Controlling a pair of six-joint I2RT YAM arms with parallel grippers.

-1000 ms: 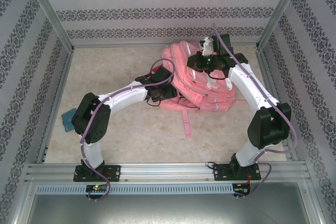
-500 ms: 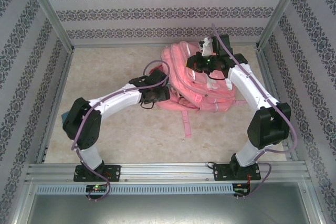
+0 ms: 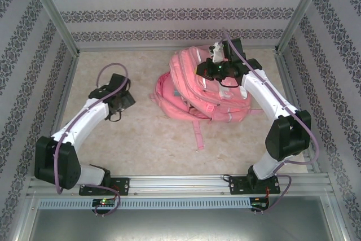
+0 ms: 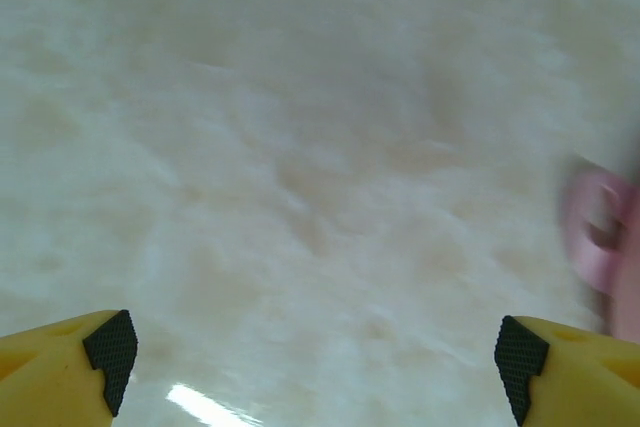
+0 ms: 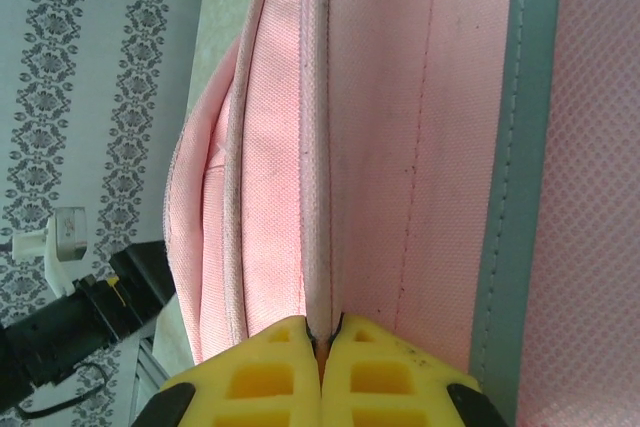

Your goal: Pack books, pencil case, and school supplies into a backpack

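The pink backpack (image 3: 206, 91) lies at the back right of the table, one flap spread out to its left. My right gripper (image 3: 217, 70) is on top of it. In the right wrist view its yellow fingers are shut (image 5: 325, 332) on a folded pink edge of the backpack (image 5: 420, 127). My left gripper (image 3: 123, 103) hangs over bare table, well left of the bag. In the left wrist view it is wide open (image 4: 315, 347) with nothing between its pads (image 4: 110, 352), and a blurred pink bit of the backpack (image 4: 600, 237) shows at the right edge. Books, pencil case and school supplies are out of view.
A pink strap (image 3: 198, 134) trails from the backpack toward the near edge. Patterned walls and metal posts (image 3: 53, 18) close in the table on three sides. An aluminium rail (image 3: 180, 183) runs along the near edge by the arm bases.
My left arm has swung left, away from the backpack, and its jaws have opened wider. The bag's left flap now lies spread on the table. My right gripper keeps its hold.
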